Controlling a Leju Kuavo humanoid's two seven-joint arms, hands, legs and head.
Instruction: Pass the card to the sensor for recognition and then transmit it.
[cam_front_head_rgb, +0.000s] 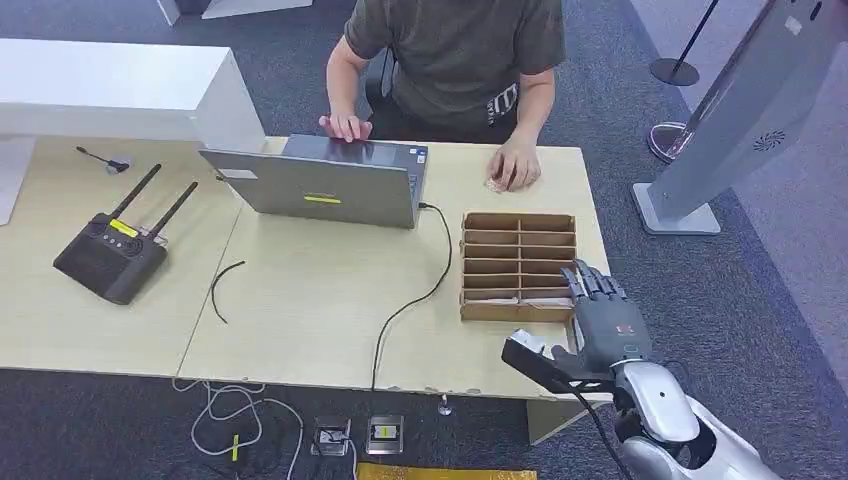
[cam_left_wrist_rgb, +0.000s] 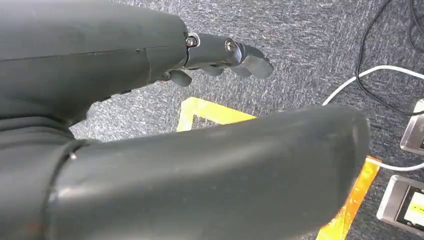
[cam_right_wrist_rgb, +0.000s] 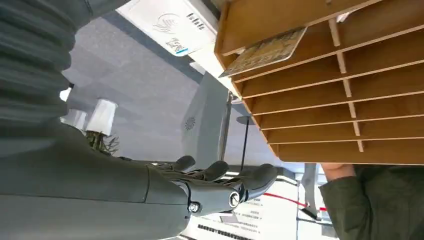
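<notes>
Risk lay in the grasp: the card (cam_right_wrist_rgb: 265, 51) lay tilted in an end slot of the rack (cam_front_head_rgb: 518, 265), and thick fingers (cam_right_wrist_rgb: 260, 176) could have jammed on the dividers or flicked it out. Right hand (cam_front_head_rgb: 600, 315) hovered over the rack's near edge, fingers extended and apart, holding nothing. Left hand (cam_left_wrist_rgb: 227, 55) hung over carpet, fingers loosely apart, empty. Sensor identity could not be told.
</notes>
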